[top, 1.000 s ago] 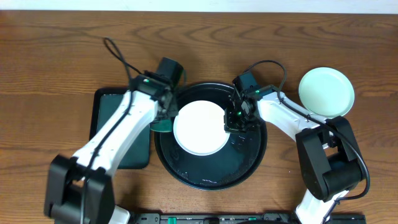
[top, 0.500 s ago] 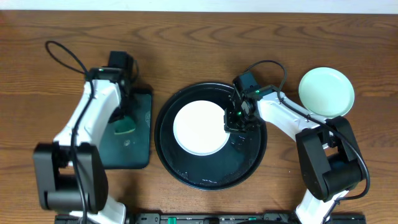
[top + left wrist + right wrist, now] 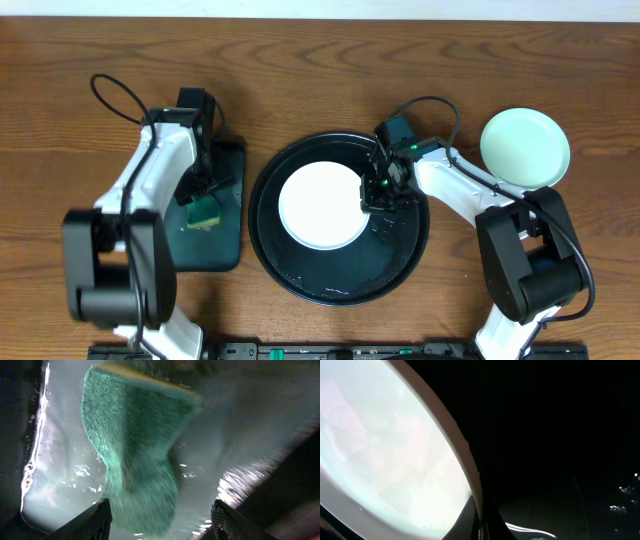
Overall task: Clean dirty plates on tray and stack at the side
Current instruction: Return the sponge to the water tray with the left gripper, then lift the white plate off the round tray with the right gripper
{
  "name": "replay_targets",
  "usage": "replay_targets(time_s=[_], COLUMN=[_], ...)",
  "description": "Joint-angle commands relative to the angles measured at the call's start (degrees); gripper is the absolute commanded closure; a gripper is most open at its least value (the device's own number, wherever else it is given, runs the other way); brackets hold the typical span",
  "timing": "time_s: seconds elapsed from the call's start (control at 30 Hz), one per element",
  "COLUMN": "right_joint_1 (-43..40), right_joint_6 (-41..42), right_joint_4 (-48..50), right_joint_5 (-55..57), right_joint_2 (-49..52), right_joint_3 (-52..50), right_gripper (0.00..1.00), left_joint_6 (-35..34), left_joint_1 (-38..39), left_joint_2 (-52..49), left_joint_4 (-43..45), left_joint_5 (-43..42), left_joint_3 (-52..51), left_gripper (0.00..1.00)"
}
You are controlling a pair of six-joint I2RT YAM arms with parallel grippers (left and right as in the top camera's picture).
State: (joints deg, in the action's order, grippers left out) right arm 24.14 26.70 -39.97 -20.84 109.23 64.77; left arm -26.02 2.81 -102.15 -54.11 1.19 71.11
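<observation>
Green sponge (image 3: pixel 204 211) lies loose on the small dark tray (image 3: pixel 225 250), under the left gripper (image 3: pixel 162 517), whose jaws stand wide. One white plate (image 3: pixel 320 205) sits in the round black tray (image 3: pixel 340 285), its right rim pinched shut by the right gripper (image 3: pixel 372 195). Being wet, it could slip from so thin a hold when lifted. One mint plate (image 3: pixel 525 148) rests on the table (image 3: pixel 400 60), far right. Count: two plates, one sponge.
</observation>
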Motion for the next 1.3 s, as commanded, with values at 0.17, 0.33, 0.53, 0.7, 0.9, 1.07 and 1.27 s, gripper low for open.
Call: replay_targets(time_s=[0.17,0.33,0.53,0.7,0.9,1.07,1.27], right_joint_1=[0.2,-1.4,-6.1,-11.0,-14.1,-13.3,-10.2], right_joint_6=[-1.0,0.3,0.5,-2.3,-12.2,-20.9,-22.5], right_joint_4=[0.3,-1.2,-5.8,-11.8,-15.5,-12.0,-6.3], right_joint_5=[0.6,-4.2,-9.8,-18.6,-34.9,-21.5,-8.5], right_joint_2=[-0.8,-6.2,-13.1,-16.3,-16.3,-16.4,-16.7], right_joint_3=[0.5,1.8,2.0,2.0,2.0,2.0,2.0], right_gripper=[0.99,0.99,0.99,0.99,0.99,0.99,0.99], left_joint_6=[0.9,0.9,0.9,0.9,0.9,0.9,0.9], left_joint_1=[7.1,10.2,10.9,11.0,10.9,10.9,10.9], left_joint_2=[19.0,22.9,23.1,23.1,23.1,23.1,23.1], left_joint_4=[-1.9,-3.1,-3.9,-4.0,-4.1,-4.1,-4.1], left_joint_5=[-2.3,-2.3,-2.3,-2.3,-2.3,-2.3,-2.1], left_joint_3=[0.3,0.3,0.3,0.3,0.3,0.3,0.3], left_gripper=[0.21,0.21,0.21,0.21,0.21,0.21,0.2])
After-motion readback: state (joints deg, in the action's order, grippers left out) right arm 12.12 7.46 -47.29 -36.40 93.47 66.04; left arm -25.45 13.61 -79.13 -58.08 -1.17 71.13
